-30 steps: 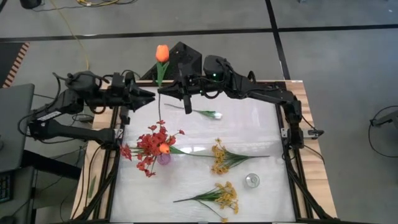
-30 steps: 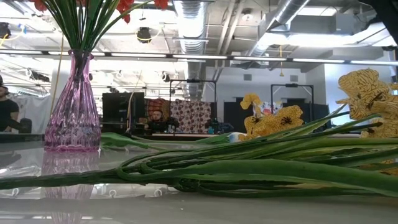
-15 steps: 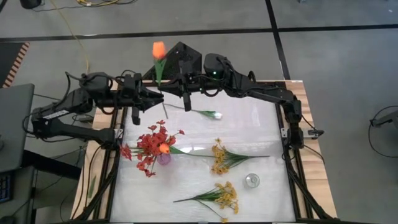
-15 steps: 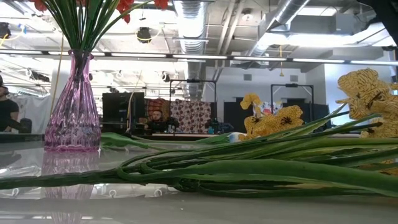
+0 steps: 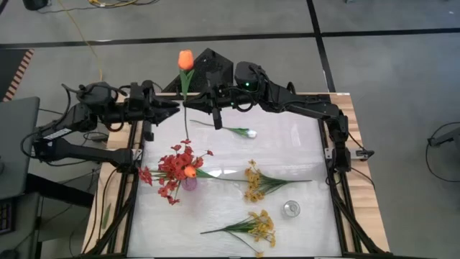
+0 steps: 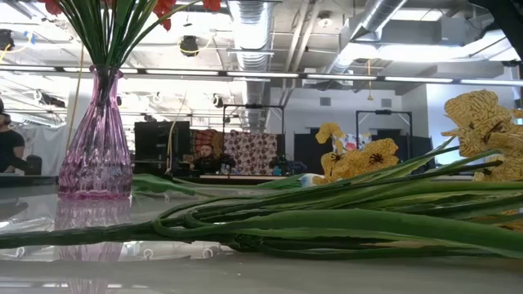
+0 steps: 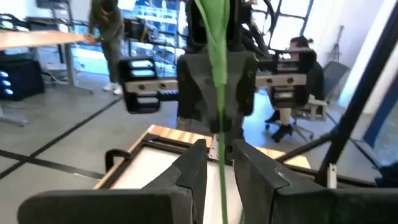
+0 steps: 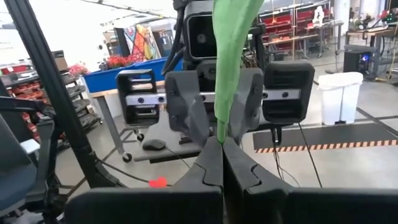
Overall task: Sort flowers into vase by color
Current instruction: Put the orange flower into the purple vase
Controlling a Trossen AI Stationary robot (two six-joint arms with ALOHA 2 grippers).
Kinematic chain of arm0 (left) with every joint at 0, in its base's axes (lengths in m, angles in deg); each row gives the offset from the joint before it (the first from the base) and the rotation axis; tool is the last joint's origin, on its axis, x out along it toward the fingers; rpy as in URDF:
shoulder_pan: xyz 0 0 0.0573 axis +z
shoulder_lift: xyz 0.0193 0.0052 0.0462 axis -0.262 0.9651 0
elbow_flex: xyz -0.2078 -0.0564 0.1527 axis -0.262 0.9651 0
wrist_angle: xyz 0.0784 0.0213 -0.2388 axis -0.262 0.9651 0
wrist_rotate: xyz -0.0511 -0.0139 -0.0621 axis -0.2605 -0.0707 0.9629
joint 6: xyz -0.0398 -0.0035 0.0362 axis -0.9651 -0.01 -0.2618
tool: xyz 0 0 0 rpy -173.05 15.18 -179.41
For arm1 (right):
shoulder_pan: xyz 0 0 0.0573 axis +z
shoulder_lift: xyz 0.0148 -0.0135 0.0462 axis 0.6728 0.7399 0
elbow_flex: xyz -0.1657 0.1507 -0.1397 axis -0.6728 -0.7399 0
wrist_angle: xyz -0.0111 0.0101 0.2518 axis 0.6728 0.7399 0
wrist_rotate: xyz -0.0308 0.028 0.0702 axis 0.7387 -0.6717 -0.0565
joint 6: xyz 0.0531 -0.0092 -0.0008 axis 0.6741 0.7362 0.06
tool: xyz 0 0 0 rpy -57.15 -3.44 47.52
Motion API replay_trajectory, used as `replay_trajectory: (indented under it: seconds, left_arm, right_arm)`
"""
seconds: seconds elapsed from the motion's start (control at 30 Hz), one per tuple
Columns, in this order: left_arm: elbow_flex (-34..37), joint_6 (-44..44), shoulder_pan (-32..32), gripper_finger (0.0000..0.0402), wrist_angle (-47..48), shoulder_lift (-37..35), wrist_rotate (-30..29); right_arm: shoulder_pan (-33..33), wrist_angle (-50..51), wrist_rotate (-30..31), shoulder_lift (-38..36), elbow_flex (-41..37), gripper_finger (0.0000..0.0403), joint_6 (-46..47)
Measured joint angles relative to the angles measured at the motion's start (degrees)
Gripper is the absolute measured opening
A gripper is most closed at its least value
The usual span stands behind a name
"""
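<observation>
the right gripper (image 5: 192, 103) stood at the far edge of the table (image 5: 302, 165), fingers (image 8: 211, 163) pressed together on the green stem of the orange tulip (image 5: 186, 60). the stem hung roughly upright, bloom uppermost, lower end dangling over the white table top. the left gripper (image 5: 175, 106) sat just beside the stem, facing the right gripper from the other side. in the left wrist view its fingers (image 7: 193, 171) were spread, with the stem (image 7: 219, 112) running between them; contact could not be confirmed.

the pink glass vase (image 6: 96, 143) stood upright toward the left side of the table and held the red blossom clusters (image 5: 171, 167), with a second orange tulip bloom (image 5: 190, 171) among them. a white bud (image 5: 244, 132) lay flat on the table near the grippers. one yellow spray (image 5: 253, 182) lay near the table centre, stem toward the right. another yellow spray (image 5: 257, 227) lay at the near edge. a small clear glass (image 5: 291, 209) stood between them, to their right.
</observation>
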Motion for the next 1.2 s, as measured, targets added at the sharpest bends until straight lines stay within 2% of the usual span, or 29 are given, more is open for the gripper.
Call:
replay_trajectory:
  seconds: [0.3,0.47,0.73,0.97,1.1,1.2]
  left_arm:
    - [0.00,-1.57,-0.02,0.0066,1.60,0.60,-0.60]
    - [0.00,-1.69,-0.03,0.0066,1.58,2.70,3.05]
    - [0.00,-1.63,-0.02,0.0064,1.07,3.65,3.71]
    - [0.00,-0.68,-0.04,0.0006,1.08,3.05,3.65]
    - [0.00,-0.24,-0.04,0.0002,1.07,3.51,3.75]
    - [0.00,-0.22,-0.04,0.0001,1.04,3.65,3.81]
  right_arm:
    - [0.09,-1.31,0.17,0.00,0.00,0.0016,-0.01]
    - [0.09,-1.29,0.32,0.00,0.00,0.0016,-0.04]
    - [0.45,-1.05,0.42,0.00,0.00,0.0016,-0.42]
    - [0.50,-0.87,0.42,0.00,0.00,0.0016,-0.47]
    - [0.70,-0.76,0.35,0.00,0.00,0.0025,-0.60]
    - [0.72,-0.40,0.31,0.00,0.00,0.0057,-0.59]
